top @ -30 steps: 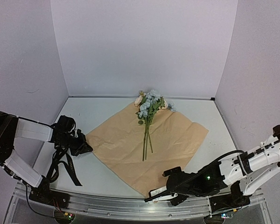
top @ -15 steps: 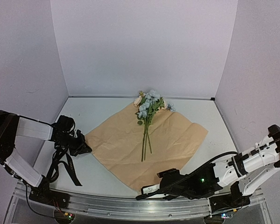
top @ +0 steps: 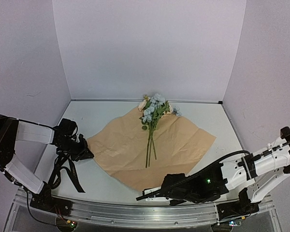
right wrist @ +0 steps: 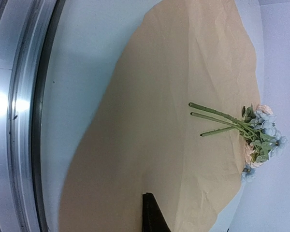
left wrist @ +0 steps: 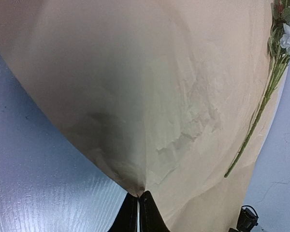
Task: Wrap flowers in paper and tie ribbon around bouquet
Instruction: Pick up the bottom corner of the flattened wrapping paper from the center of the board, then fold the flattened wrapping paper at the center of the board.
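Noting left tool (left wrist: 138, 197) pinching the paper (top: 121, 145) at nine o'clock, right tool (top: 144, 195) pressed together on its six o'clock corner, flowers (top: 152, 112) lying toward twelve; probably risking these rolling off, or paper tearing, under uneven pulling.

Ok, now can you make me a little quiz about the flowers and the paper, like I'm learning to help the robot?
1. True or false: the flowers lie on the paper.
2. Which colour of the paper faces up? A olive-green, B tan-brown, C white.
3. Fill the gap: the left gripper is shut on the paper's left ____.
Key: 1 true; 2 B; 3 corner.
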Action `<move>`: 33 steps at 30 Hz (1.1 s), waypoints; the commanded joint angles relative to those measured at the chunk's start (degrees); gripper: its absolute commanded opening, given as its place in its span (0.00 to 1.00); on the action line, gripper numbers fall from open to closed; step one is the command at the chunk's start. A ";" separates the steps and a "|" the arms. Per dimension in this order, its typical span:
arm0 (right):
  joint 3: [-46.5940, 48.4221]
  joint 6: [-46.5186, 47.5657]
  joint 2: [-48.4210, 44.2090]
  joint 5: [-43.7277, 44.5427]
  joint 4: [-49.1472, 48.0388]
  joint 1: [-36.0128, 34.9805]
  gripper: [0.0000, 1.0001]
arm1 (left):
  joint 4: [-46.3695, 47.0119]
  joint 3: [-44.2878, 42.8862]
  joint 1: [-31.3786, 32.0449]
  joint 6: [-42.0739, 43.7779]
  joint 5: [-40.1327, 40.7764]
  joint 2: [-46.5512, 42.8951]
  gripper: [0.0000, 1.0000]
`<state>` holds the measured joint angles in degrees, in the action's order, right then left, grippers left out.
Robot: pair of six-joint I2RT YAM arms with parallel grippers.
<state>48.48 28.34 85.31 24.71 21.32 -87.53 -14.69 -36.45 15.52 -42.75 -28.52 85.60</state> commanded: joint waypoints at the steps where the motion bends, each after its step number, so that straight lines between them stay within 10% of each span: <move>1: 7.51 -7.85 -1.21 -6.22 10.89 -0.36 0.00 | -3.67 -2.30 -0.36 2.28 3.09 -4.70 0.09; 16: 28.11 -26.07 6.86 -20.14 30.45 14.57 0.00 | -13.11 -7.58 0.08 7.82 10.71 -17.52 0.30; 33: 38.96 -35.93 22.16 -26.07 30.84 29.10 0.00 | -16.07 -11.65 12.06 8.95 21.73 -23.32 0.56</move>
<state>83.44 -6.77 105.12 -1.20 51.92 -59.61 -28.60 -44.72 26.18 -33.88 -13.37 64.38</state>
